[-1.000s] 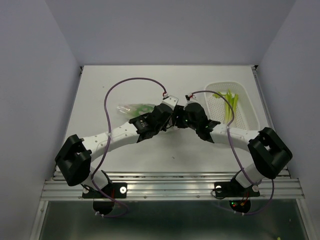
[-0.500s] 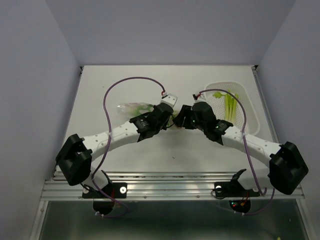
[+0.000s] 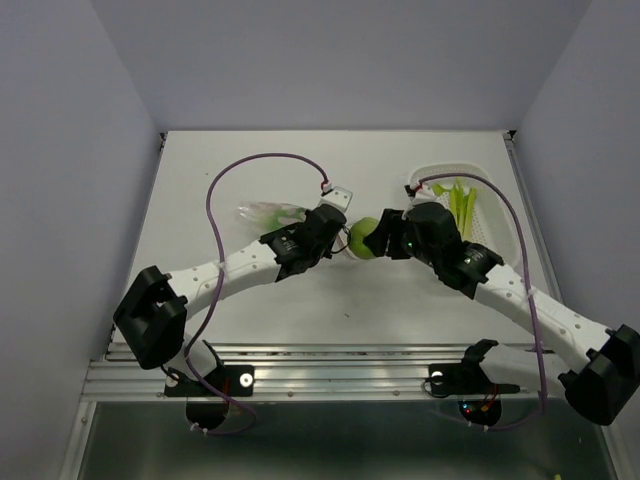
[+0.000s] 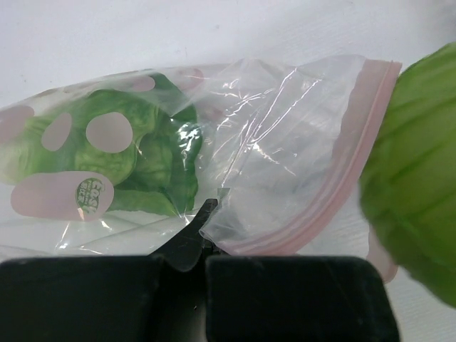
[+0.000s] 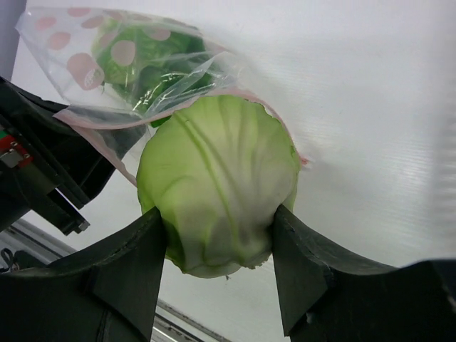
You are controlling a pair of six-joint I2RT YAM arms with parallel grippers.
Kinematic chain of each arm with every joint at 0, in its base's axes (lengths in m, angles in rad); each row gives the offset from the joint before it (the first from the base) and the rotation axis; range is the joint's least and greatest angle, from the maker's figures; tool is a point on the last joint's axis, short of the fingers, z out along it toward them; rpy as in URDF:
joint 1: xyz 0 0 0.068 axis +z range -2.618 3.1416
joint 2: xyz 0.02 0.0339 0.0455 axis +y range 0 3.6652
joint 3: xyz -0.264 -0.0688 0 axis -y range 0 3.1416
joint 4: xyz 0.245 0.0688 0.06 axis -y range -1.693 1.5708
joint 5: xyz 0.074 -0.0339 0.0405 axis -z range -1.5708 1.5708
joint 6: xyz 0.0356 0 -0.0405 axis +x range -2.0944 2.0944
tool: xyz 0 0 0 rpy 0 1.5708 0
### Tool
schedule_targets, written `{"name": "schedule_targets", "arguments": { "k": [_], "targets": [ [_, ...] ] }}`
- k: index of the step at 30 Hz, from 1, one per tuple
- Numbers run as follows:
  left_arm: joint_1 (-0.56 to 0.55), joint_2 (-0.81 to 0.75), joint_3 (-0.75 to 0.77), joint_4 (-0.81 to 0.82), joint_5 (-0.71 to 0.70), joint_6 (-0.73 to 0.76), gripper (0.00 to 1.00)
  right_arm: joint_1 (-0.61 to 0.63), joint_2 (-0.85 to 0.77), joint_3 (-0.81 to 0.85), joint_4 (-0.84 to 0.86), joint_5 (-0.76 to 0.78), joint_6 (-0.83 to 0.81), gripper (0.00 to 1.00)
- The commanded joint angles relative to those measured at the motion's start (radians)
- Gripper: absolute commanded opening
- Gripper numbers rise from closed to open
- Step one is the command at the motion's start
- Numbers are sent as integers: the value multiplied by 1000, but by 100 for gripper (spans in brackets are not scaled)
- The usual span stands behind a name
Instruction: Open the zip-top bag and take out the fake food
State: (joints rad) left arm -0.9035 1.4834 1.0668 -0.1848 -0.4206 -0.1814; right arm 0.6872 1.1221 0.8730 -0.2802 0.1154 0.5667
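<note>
The clear zip-top bag lies on the table left of centre, its pink zipper strip facing right. Dark green leafy fake food still sits inside the bag. My left gripper is shut, pinching the bag's edge beside the zipper strip. My right gripper is shut on a pale green lettuce-like ball, held just outside the bag's mouth and above the table. In the top view the ball shows between the two grippers.
A white perforated basket stands at the back right and holds yellow-green leafy strips. Purple cables loop over both arms. Side walls close the table in on the left and right.
The right arm has swung out to the right and drawn its gripper back from the bag. The lettuce ball now shows between the grippers. The left gripper has stayed put.
</note>
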Motion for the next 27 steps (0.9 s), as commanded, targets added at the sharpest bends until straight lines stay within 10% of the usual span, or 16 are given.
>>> {"name": "schedule_targets", "arguments": {
  "k": [1, 12, 27],
  "targets": [
    [9, -18, 44, -4, -27, -10, 0, -40, -113, 70, -66, 88, -51, 28],
    [11, -51, 38, 8, -21, -18, 0, -484, 19, 170, -79, 130, -122, 28],
    [9, -51, 22, 28, -4, -24, 0, -612, 472, 300, 145, 170, -139, 38]
  ]
}}
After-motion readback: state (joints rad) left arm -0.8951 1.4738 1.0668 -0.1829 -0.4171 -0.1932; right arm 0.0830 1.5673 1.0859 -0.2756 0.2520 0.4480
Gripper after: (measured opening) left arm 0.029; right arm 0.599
